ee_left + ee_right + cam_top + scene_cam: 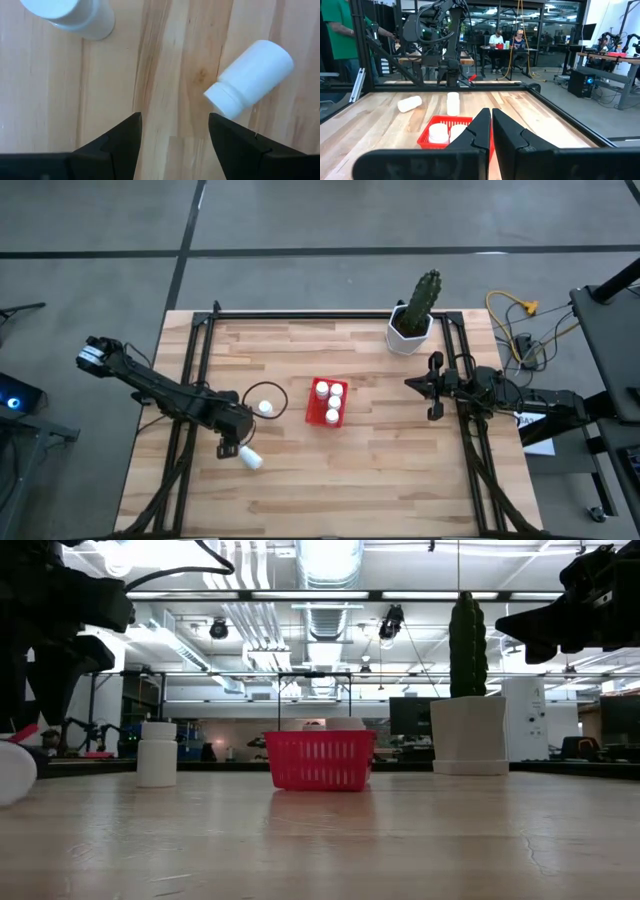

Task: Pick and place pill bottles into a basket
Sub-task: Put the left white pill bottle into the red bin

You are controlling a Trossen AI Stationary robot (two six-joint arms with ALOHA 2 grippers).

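Left tool [172,132] open, toppled pill bottle [250,77] just beside

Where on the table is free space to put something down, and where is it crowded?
Free: the near strip of table, and the stretch between the red basket and the right hand. Crowded: around the left hand, with one upright bottle and one fallen bottle.

Four small white pill bottles [329,402] are sitting inside the red basket [313,417]. One bottle [265,408] is standing nearby, and another [250,457] is lying down.
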